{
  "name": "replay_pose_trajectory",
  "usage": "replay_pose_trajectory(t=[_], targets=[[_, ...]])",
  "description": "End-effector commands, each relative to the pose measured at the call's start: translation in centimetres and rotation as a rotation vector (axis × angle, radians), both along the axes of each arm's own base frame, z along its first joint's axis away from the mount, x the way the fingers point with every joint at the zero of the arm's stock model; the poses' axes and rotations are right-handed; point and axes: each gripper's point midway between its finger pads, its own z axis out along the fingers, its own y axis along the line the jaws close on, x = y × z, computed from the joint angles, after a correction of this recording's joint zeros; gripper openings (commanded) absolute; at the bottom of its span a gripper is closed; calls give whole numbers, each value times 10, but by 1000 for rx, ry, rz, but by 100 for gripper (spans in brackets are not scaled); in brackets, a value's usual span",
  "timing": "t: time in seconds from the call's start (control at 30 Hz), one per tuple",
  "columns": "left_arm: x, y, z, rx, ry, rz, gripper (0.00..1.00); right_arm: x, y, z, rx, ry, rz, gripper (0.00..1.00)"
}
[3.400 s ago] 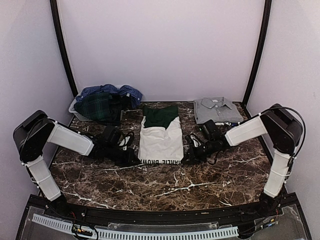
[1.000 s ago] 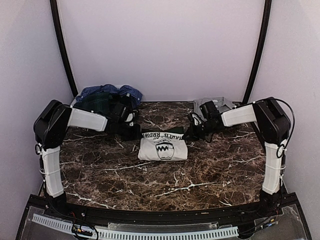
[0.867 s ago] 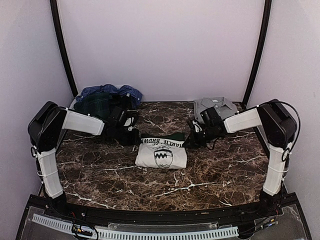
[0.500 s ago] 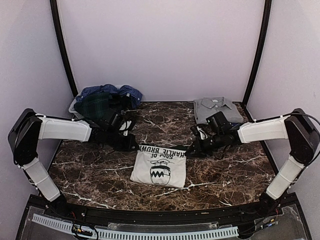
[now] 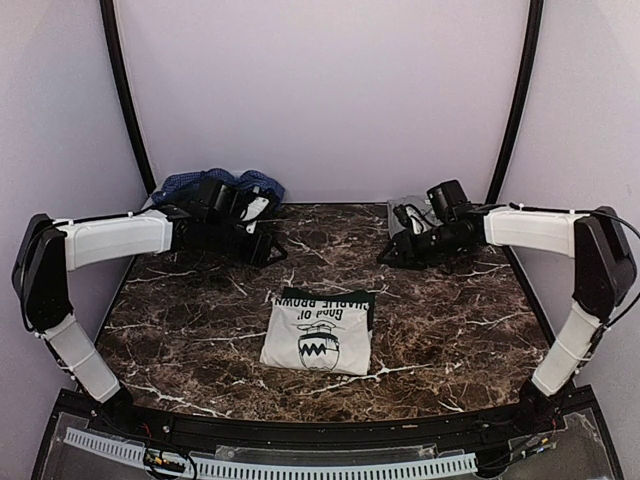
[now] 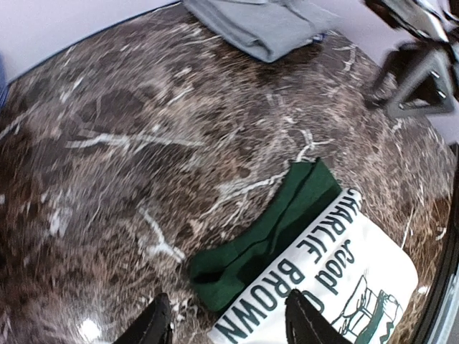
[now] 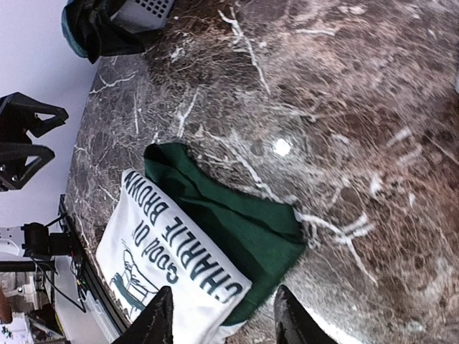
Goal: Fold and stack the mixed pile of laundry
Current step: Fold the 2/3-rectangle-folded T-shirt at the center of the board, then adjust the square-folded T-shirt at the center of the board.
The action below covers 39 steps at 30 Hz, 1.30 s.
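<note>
White tee [image 5: 318, 340] folded flat, green at far edge, black lettering up, left fingers [image 6: 154, 326] and right fingers [image 7: 290, 319] apart

dark brown marble table [image 5: 450, 330], white-veined. a folded white tee [image 5: 320, 335] with green sleeves lies near its middle, a folded grey shirt [image 6: 262, 25] far right, a pale basket [image 7: 145, 10] far left.

Tee [image 5: 318, 335]: apparently "Good Ol' CHARLIE BROWN"
</note>
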Motion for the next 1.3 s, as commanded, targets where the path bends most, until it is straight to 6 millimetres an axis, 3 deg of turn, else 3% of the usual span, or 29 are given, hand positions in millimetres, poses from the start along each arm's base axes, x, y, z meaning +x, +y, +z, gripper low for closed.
replay_pose_trajectory(t=[0.0, 0.13, 0.3, 0.7, 1.07, 1.27], targets=[[-24, -49, 12, 25, -223, -466, 51, 20, 36, 11, 87, -38, 162, 42], [-42, -68, -6, 42, -229, -700, 39, 35, 60, 8, 173, -7, 248, 35], [-59, -82, -34, 111, -251, -855, 33, 46, 82, -5, 236, 33, 314, 26], [-64, -100, -78, 162, -198, -966, 29, 34, 124, -49, 225, 117, 407, 22], [-67, -104, -97, 195, -148, -972, 31, 21, 137, -88, 190, 183, 446, 19], [-69, -108, -93, 193, -133, -974, 5, 16, 136, -103, 171, 211, 453, 17]])
